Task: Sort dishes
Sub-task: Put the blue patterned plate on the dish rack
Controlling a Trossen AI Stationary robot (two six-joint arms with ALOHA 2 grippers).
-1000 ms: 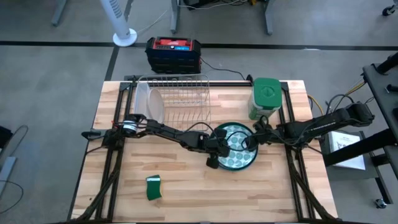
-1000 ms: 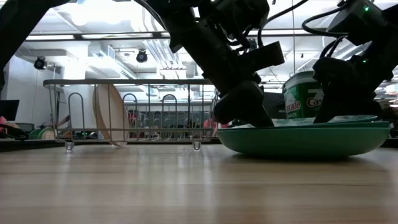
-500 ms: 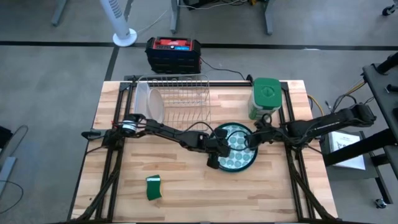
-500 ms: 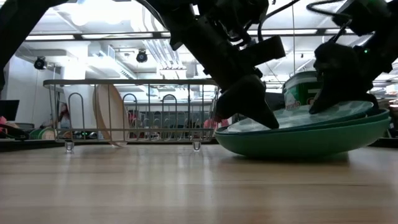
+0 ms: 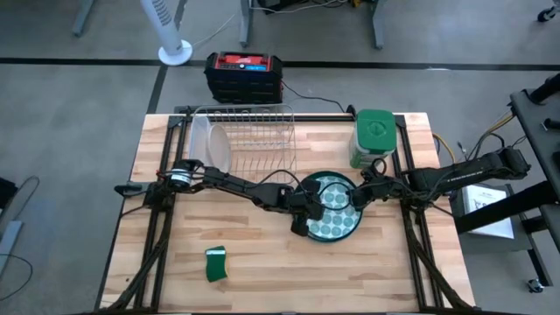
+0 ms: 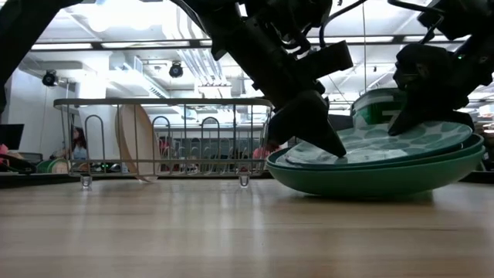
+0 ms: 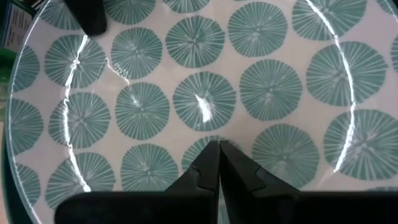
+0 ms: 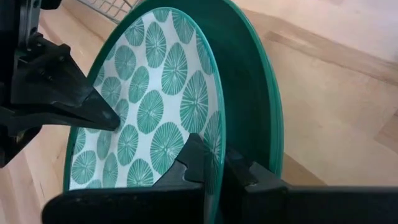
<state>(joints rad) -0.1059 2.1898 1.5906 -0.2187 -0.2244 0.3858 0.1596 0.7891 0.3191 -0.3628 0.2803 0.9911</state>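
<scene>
A glassy plate with a grey-green round pattern tops a stack at the table's middle right. Under it lie a teal plate and a dark green one, whose underside rests on the wood. The patterned plate is tilted, its right side raised. My left gripper is shut, its tip down on the plate's left part. My right gripper is shut on the plate's right rim. A whitish-clear plate stands on edge in the wire rack. My left gripper presses its shut fingertips on the patterned plate's upper face near its left edge, slanting down from the table's left. That edge stays down on the teal plate. My right gripper pinches the patterned plate's right rim, one finger on the upper face and one beneath. The fingers slant down from the table's right. The rim is lifted clear of the teal plate, and the plate slopes down toward its left edge.
A green square-lidded canister stands just behind the stack at the far right. A small green sponge lies near the front left. Bare wood lies in front of the stack and rack. A black and red box sits beyond the far edge.
The patterned plate lay flat on the stack. Its right rim has since risen with my right gripper, and the plate now tilts. Its left edge has stayed down under my left gripper's tip.
</scene>
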